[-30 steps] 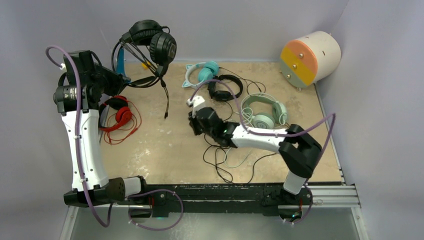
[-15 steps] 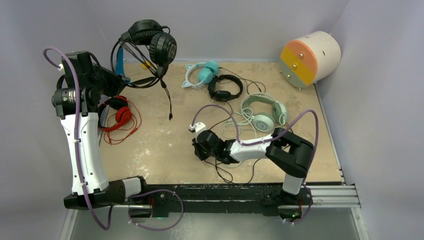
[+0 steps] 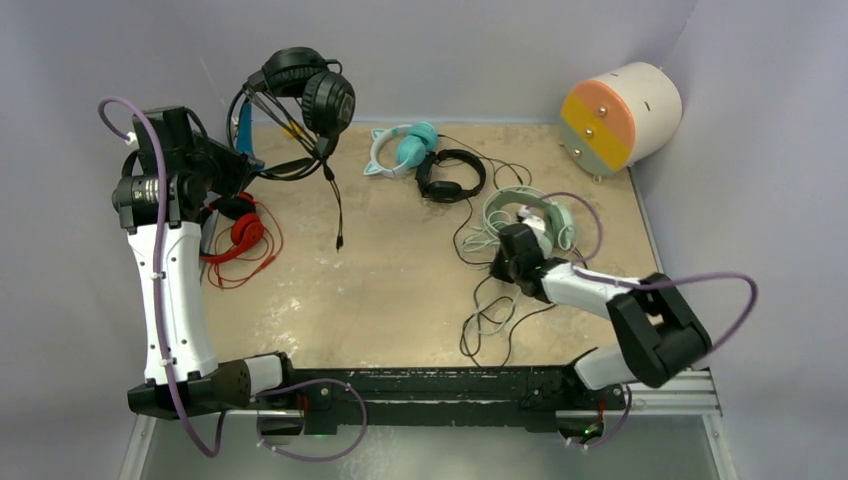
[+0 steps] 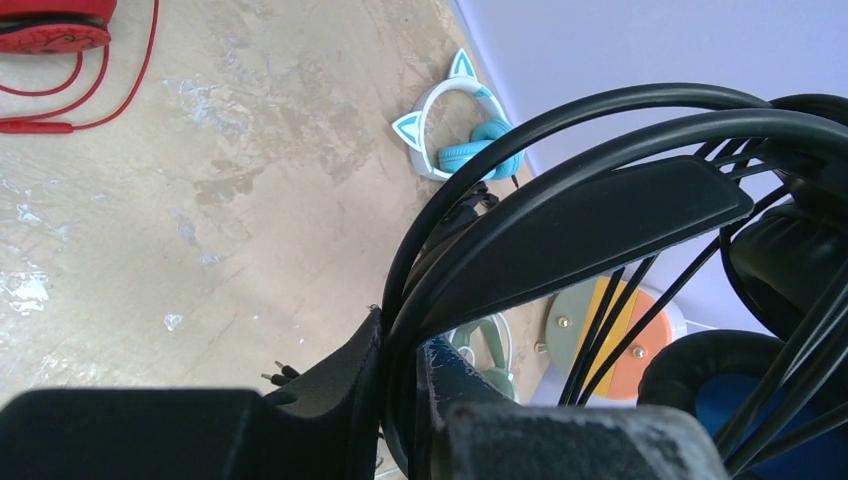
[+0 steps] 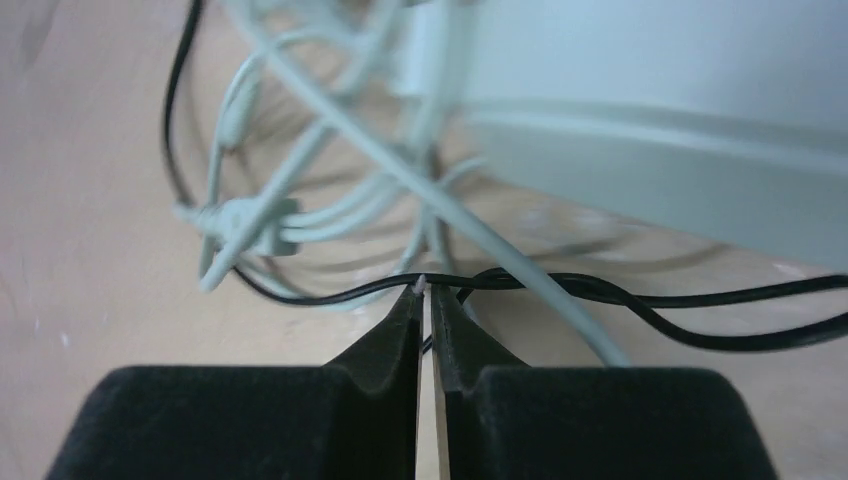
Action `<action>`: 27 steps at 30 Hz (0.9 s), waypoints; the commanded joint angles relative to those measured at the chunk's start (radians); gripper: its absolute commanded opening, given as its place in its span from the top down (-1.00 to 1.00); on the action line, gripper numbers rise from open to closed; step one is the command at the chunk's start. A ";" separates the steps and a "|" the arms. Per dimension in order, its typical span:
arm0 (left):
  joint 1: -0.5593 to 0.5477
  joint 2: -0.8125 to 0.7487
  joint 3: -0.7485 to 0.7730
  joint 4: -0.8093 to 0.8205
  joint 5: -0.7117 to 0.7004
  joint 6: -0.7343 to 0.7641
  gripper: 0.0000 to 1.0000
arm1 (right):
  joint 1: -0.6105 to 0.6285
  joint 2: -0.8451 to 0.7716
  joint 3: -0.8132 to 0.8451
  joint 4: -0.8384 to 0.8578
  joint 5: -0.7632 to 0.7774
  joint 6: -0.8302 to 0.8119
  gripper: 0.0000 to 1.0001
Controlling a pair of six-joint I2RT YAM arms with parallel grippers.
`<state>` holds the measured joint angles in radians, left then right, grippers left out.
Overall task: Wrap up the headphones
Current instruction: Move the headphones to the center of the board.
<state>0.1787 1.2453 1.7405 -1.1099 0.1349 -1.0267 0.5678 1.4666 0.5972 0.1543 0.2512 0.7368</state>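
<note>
Right gripper (image 5: 425, 300) stands closed to a sliver, pinching a black cable (image 5: 330, 297) at the very tips of its fingers. It sits low over the surface (image 3: 380, 290), just beside the mint-green headset (image 3: 558, 218). Pale green cable lies tangled directly behind the pinch, and one strand crosses the black one.

Left gripper (image 4: 402, 345) is clamped on the headband of the black headset with blue inner band (image 3: 310, 90). That headset is held raised at the far left corner, and its own cable (image 3: 335, 200) hangs free in the air.

Assessment of the step in hand:
- The hold is at the fingertips only. It looks easy to lose, so tension should be kept light.
- The black cable should be lifted clear of the green strands before it is led anywhere, otherwise the mint-green headset is likely to be dragged.
- Which headset owns the pinched cable is not certain. The loose black loops near the front edge appear to run towards the small black headset (image 3: 450, 175).
- Turns should be laid evenly, with the plug end last.

Count:
- Five headsets: the three named, plus a red headset (image 3: 243, 233) beside the left arm and a teal cat-eared headset (image 3: 405, 145) at the far edge.
- One cream drum (image 3: 620, 115) with an orange face, at the far right corner.
</note>
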 commanded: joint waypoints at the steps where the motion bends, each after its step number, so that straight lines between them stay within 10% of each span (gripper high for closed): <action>1: 0.007 -0.029 0.000 0.119 0.044 -0.007 1.00 | -0.130 -0.130 -0.079 -0.116 0.022 0.136 0.82; 8: 0.007 -0.040 -0.033 0.121 0.043 0.003 1.00 | -0.250 -0.338 -0.062 -0.190 -0.016 0.029 0.72; 11: 0.005 -0.050 -0.073 0.131 0.046 0.004 1.00 | -0.248 -0.427 -0.009 -0.169 -0.111 -0.131 0.19; 17: 0.005 -0.083 -0.224 0.176 0.059 0.031 1.00 | -0.229 -0.433 0.119 -0.192 -0.399 -0.207 -0.15; 27: -0.025 -0.103 -0.399 0.244 0.144 0.055 1.00 | 0.089 -0.243 0.165 0.199 -0.698 -0.226 -0.76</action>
<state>0.1738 1.1805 1.3472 -0.9970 0.1925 -0.9710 0.5926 1.1481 0.7406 0.1226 -0.2775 0.5034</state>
